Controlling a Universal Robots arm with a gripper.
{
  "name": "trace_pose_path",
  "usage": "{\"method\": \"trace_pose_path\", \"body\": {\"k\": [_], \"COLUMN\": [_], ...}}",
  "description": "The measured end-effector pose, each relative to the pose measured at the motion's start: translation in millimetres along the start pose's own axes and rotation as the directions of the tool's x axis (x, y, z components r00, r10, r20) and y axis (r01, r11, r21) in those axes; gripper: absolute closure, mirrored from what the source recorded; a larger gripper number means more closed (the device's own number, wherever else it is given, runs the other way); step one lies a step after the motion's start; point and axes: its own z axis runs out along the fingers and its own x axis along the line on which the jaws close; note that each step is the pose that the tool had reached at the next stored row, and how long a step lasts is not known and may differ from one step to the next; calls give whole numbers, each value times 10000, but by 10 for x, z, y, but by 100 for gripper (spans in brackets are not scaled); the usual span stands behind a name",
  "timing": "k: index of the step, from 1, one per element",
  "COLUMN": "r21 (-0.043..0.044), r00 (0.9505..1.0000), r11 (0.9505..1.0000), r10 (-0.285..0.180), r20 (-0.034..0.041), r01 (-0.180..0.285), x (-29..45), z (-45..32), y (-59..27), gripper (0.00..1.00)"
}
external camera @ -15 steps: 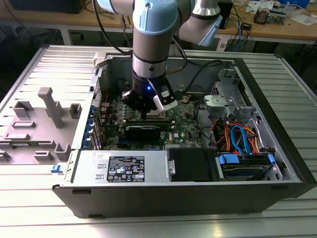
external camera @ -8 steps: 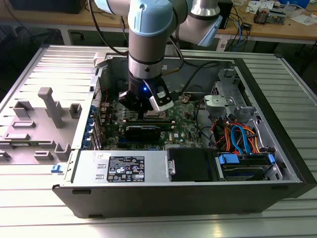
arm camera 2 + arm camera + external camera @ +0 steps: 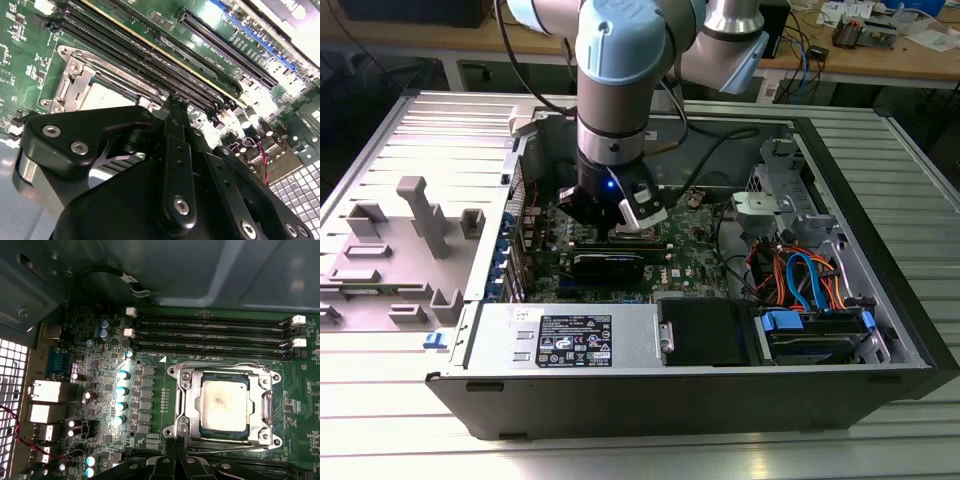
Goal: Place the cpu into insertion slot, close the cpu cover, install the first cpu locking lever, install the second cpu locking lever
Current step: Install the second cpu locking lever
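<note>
The gripper [image 3: 176,456], matte black with bolted linkage plates, has its fingertips drawn together at the edge of the insertion slot [image 3: 227,440], with nothing visibly between them. In the exterior view the gripper [image 3: 620,222] sits low inside the open computer case [image 3: 880,300], over the green circuit board [image 3: 695,265].

The cpu [image 3: 223,403], a flat square chip with a dull grey, slightly smudged metallic top, lies seated in the slot. The cpu cover [image 3: 187,405], a thin silvery metal frame with a large square window, lies flat around it, screw heads at its corners; thin wire levers run along the frame's edges. In the second wrist view the cpu [image 3: 102,97] shows just beyond the gripper's body.

Long narrow black memory slots [image 3: 210,332] with white end clips run beside the socket. A black label with white print sits on the grey metal box at the case's front; its writing is too small to read.
</note>
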Motion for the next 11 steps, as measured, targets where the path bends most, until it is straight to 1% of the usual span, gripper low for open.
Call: {"method": "trace_pose_path", "body": {"k": [3, 6, 7, 11], "r21": [1, 0, -4, -39], "r00": [10000, 10000, 10000, 10000], "r11": [10000, 10000, 10000, 10000], "r10": [1, 1, 0, -3], "r20": [0, 0, 0, 2], "r01": [-1, -1, 0, 3], "x": [5, 33, 46, 51], "z": [12, 37, 62, 76], "y": [-1, -2, -4, -1], "gripper": [89, 89, 89, 89]}}
